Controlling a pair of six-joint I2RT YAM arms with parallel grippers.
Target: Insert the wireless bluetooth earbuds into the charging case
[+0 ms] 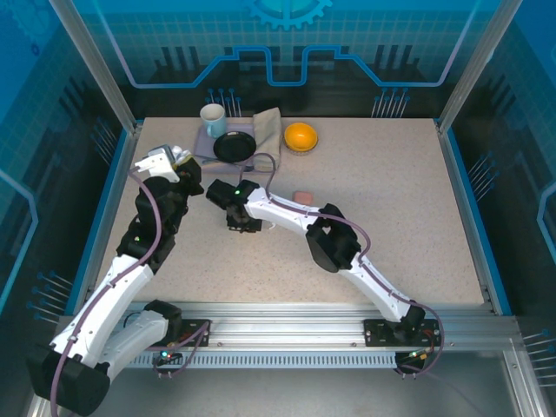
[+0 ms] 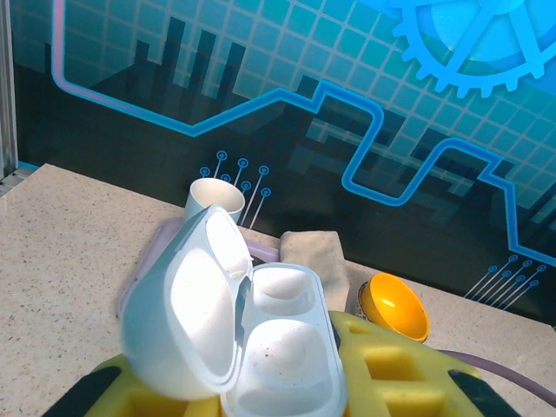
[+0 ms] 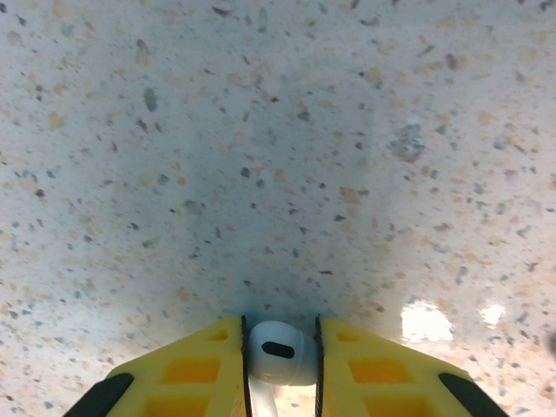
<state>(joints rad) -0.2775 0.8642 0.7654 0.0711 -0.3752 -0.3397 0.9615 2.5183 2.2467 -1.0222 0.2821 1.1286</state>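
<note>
My left gripper (image 2: 261, 387) is shut on a white charging case (image 2: 282, 347), held up off the table at the back left (image 1: 159, 162). The case's lid stands open to the left and both wells are bare. My right gripper (image 3: 280, 347) points straight down at the speckled table (image 3: 278, 130), just left of the table's middle (image 1: 242, 223). A white earbud (image 3: 280, 352) sits between its yellow fingers (image 3: 195, 369), with the stem running back between them.
Along the back edge stand a light blue mug (image 1: 213, 120), a black dish (image 1: 234, 146), a folded beige cloth (image 1: 270, 129) and an orange bowl (image 1: 301, 136). A small salmon-pink rounded thing (image 1: 303, 197) lies just right of my right wrist.
</note>
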